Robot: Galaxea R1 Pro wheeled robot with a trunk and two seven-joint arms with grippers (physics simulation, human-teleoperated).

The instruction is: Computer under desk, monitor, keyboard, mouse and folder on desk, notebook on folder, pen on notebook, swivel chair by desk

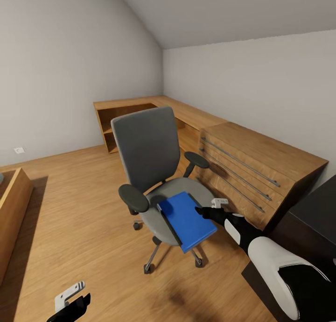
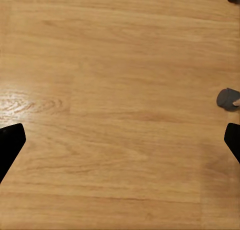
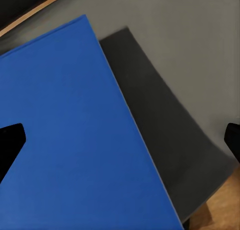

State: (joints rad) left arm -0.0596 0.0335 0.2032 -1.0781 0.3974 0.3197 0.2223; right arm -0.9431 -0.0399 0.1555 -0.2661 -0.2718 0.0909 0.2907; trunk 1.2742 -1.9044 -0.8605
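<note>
The swivel chair (image 1: 148, 149), with its grey seat and back and black armrests, stands mid-room on the wooden floor. Flat on the seat lies the blue folder (image 1: 187, 221), one corner reaching past the seat's front rim. At the folder's right edge hovers my right gripper (image 1: 208, 213), open. In the right wrist view the folder (image 3: 75, 140) spreads under the widely spread fingers of that gripper (image 3: 121, 142), next to the grey seat (image 3: 190, 50). My left gripper (image 1: 71, 304) hangs low over the bare floor, open (image 2: 120, 140). A corner of the black desk (image 1: 317, 205) shows at the right.
A light wooden chest of drawers (image 1: 261, 158) with long metal handles stands against the right wall, right behind the chair. Wooden corner shelving (image 1: 126, 111) fills the far corner. A wooden box edge (image 1: 11, 205) is at the left. Chair casters (image 2: 227, 98) lie near my left gripper.
</note>
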